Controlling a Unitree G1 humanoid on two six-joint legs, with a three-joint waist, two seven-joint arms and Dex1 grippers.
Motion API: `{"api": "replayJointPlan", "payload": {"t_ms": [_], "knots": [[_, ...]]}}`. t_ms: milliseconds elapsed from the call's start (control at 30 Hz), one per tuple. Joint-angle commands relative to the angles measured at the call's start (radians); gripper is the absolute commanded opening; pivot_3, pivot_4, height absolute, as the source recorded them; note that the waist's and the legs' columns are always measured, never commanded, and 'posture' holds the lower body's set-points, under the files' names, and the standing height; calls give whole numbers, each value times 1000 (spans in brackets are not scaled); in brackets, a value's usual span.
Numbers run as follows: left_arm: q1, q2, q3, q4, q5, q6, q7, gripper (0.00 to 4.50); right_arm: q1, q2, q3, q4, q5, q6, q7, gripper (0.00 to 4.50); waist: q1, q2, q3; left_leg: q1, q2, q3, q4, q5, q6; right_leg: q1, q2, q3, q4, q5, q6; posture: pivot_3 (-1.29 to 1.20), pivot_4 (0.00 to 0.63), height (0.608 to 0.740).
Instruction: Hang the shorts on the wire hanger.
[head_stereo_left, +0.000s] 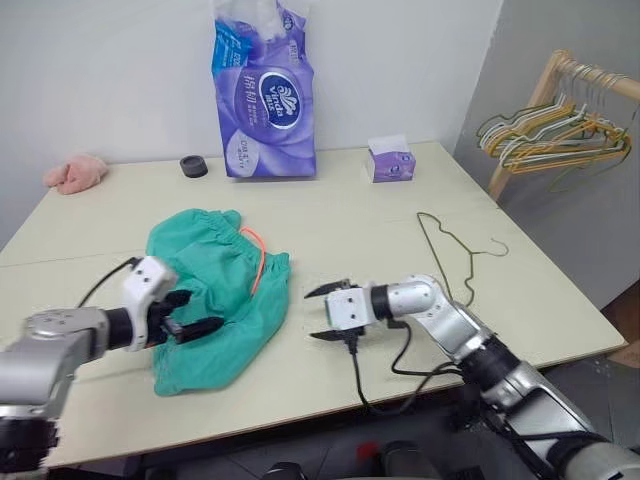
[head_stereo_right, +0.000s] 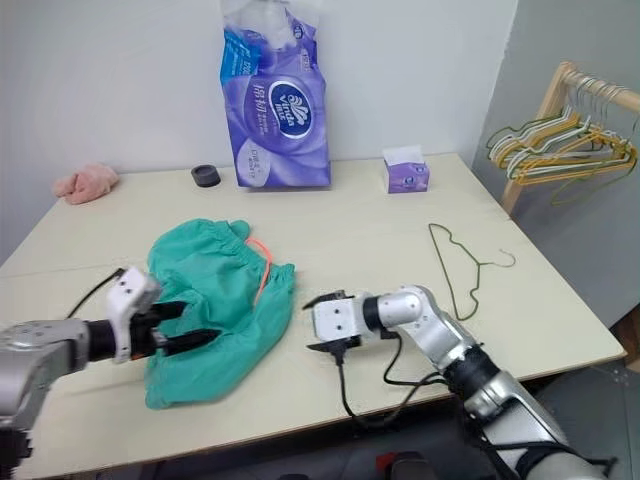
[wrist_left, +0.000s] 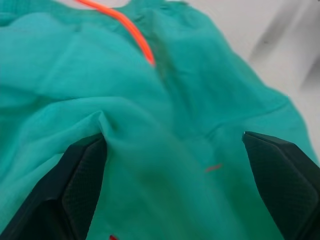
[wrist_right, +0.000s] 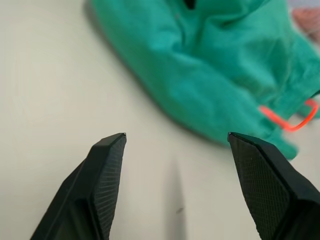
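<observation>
From my head cameras I see the teal-green fabric shorts (head_stereo_left: 215, 290) with the gathered waistband and orange-pink drawstring (head_stereo_left: 257, 258) lying crumpled on the pale beige table (head_stereo_left: 330, 215), toward my left side. My left gripper (head_stereo_left: 197, 313) sits over the near part of the shorts with its two black fingers spread wide; through the left wrist camera the fabric fills the space between the fingers (wrist_left: 80, 185), one of which touches a fold, but nothing is clamped. My right gripper (head_stereo_left: 322, 312) hovers over bare tabletop just beside the right edge of the shorts, pointing toward them, jaws apart and empty. The thin olive-grey wire hanger (head_stereo_left: 450, 250) lies flat on the table to my right, well apart from the shorts and untouched. Along the far edge stand a purple pack of tissue rolls (head_stereo_left: 265, 95), a small purple tissue box (head_stereo_left: 390, 160), a black round object (head_stereo_left: 194, 166) and a pink cloth (head_stereo_left: 75, 173). A wooden rack (head_stereo_left: 545, 95) with bunched coloured hangers (head_stereo_left: 550, 135) stands past the table's right corner.
</observation>
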Motion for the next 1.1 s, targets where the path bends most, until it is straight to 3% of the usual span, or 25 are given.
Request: {"api": "replayJointPlan", "payload": {"t_ms": [33,367,467,567,700,800,867,1033,1100], "knots": [[-92,-48,-24,-5,-3,23,53,4500,21,-48,-68,-119,28,98,2,3269,-2,2,0,0,0,0,0,0,0,0,0,0,0,0,0,-52,0,740],[-215,-186,-110,-130,-11,170,211,4500,201,-224,-160,-359,166,282,86,3269,-8,2,0,-1,0,3,0,0,0,0,-1,2,-2,0,0,-108,0,740],[-123,-83,-94,-285,-133,224,42,4500,247,-270,-184,-423,220,332,114,3269,-18,2,0,-1,0,3,0,0,-1,0,-1,2,-2,0,0,-118,0,740],[0,75,-87,-307,-69,123,-61,4500,268,-299,-197,-441,237,339,115,3269,-33,5,1,0,1,5,-2,0,-1,-1,-1,3,-3,0,0,-114,0,740],[58,136,24,-260,-100,84,-101,4500,256,-306,-198,-436,250,349,107,3269,-23,8,2,0,1,4,-1,-2,4,0,0,1,-3,-1,1,-98,0,740],[-48,58,137,-233,-239,156,-44,4500,236,-293,-193,-413,256,348,107,3269,-2,7,3,0,1,4,0,-3,4,2,0,0,-4,-1,2,-94,0,740],[-125,-1,140,-219,-242,182,48,4500,227,-287,-186,-403,253,339,109,3269,8,7,3,0,1,2,3,-3,4,5,0,-2,-5,-1,2,-83,0,740],[-290,-145,-30,-171,-95,200,282,4500,210,-279,-174,-399,259,336,115,3269,20,7,3,8,1,2,2,-3,4,15,-1,-2,-8,0,3,-77,0,740],[-319,-183,-124,-145,-31,182,307,4500,206,-276,-170,-402,259,335,115,3269,22,7,3,8,1,2,3,-2,4,16,-1,-1,-8,1,4,-79,0,740]]}}
